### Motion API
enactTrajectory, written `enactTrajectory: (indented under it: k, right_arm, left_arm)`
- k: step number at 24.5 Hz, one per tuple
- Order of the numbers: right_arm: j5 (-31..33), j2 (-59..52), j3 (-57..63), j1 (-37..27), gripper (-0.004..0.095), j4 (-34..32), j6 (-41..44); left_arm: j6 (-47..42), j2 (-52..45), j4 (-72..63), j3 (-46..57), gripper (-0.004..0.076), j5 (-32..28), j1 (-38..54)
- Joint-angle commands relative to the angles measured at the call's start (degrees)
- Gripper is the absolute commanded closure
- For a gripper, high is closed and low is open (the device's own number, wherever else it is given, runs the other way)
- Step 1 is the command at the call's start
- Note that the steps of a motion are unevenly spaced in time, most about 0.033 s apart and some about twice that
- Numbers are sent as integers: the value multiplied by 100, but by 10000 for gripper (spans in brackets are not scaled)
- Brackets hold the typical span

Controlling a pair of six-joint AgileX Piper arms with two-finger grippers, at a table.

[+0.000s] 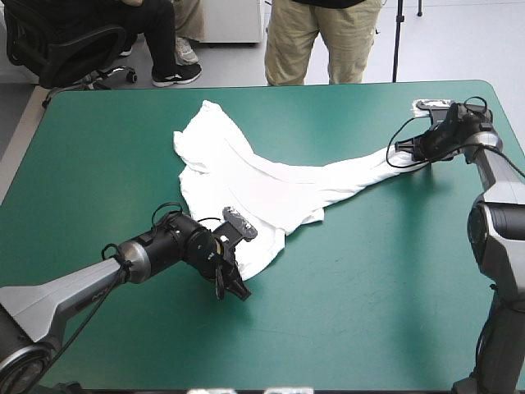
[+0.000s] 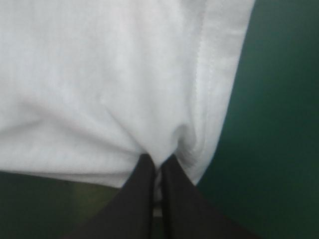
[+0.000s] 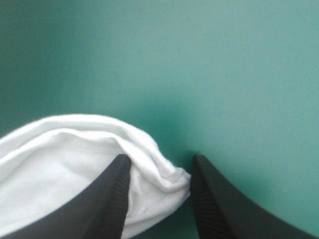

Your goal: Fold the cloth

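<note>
The white T-shirt (image 1: 254,185) lies rumpled on the teal-green cover, with one long strip stretched toward the far right corner. At the shirt's near edge, my left gripper (image 1: 238,289) is pinched on the hem; in the left wrist view the black fingers (image 2: 158,162) are all but shut with the cloth (image 2: 109,79) gathered between them. My right gripper (image 1: 408,148) sits at the tip of the stretched strip. In the right wrist view its fingers (image 3: 160,158) stand apart, with the bunched end of the shirt (image 3: 65,164) lying loose between them on the table.
Bare teal-green cover (image 1: 369,312) surrounds the shirt toward the near and right edges. The right arm's black cable loops beside its gripper near the far right corner.
</note>
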Motion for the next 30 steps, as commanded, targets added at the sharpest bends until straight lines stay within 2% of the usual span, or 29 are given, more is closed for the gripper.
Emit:
enactTrajectory:
  k: [1, 3, 6, 7, 9, 12, 17, 21, 25, 30]
  right_arm:
    - [149, -280, -104, -109, 403, -254, -135]
    - [189, -280, -104, -109, 382, -239, -172]
    - [389, -216, -104, -109, 470, -239, -211]
    - [637, -134, -104, -98, 648, -121, -425]
    - [858, -38, -104, -98, 913, 221, -609]
    - [908, -156, -104, -98, 921, 675, -728]
    - [1222, -1075, -104, -98, 921, 1618, -1176]
    - [1800, -2215, -104, -98, 921, 3109, -2055]
    - [1840, -2917, -104, -98, 922, 3714, -2333]
    - [1686, -3889, -108, -108, 922, 4444, -2750]
  left_arm:
    - [-70, 125, 68, 58, 733, 15, 2]
    - [-70, 125, 68, 58, 733, -7, 2]
    - [-70, 125, 68, 58, 733, -20, 2]
    - [-70, 125, 68, 58, 733, -20, 2]
    - [-70, 114, 48, 58, 733, -34, 2]
    - [-196, -151, 48, 58, 733, 51, 2]
    - [-398, -1472, 108, -351, 733, 647, 2]
    - [-706, -2615, 793, -1787, 733, 1541, 2]
    - [-811, -3053, 1918, -2987, 733, 2233, 2]
    - [-811, -3105, 3659, -4587, 733, 2878, 2]
